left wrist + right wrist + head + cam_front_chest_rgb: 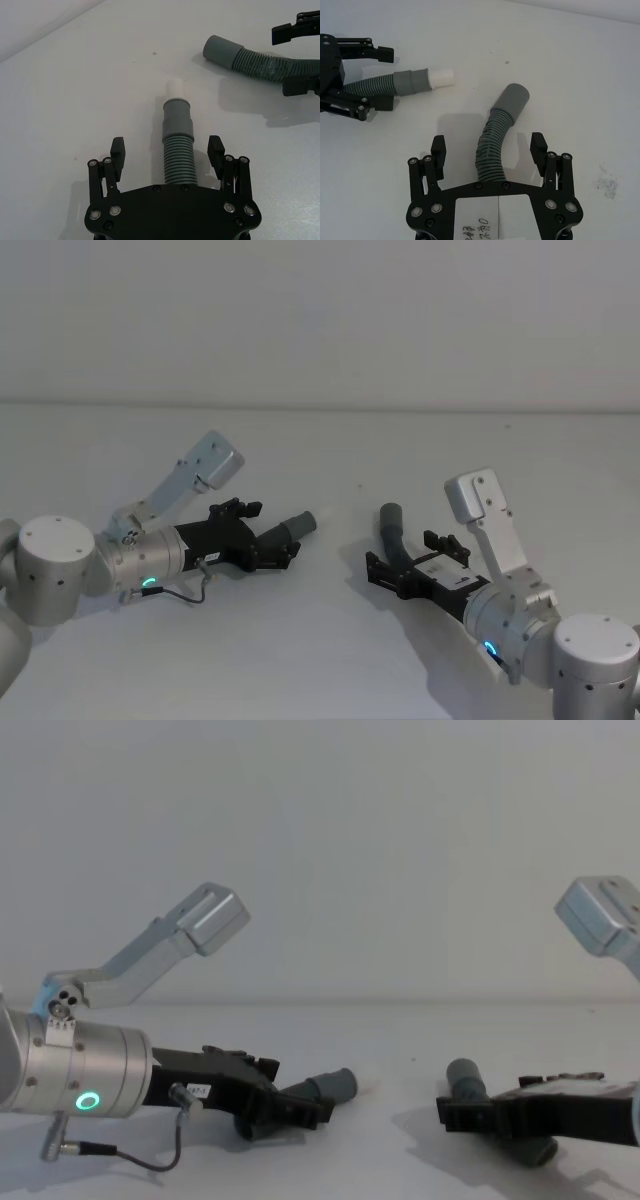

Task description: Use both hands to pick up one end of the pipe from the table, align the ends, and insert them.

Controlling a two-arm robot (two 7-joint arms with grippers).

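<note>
On the table I count two grippers of mine: my left gripper and my right gripper. Each carries two black fingers, so four fingers in all. Two ribbed hose pieces lie on the table, the first hose piece and the second hose piece, one for each gripper. Each piece has one smooth grey cuff, the first cuff and the second cuff, which makes two cuffs. There is one white tip, on the first cuff. Above the table I count two silver brackets and two lights, one green and one blue, with one bracket and one light per arm. The table itself is one.
</note>
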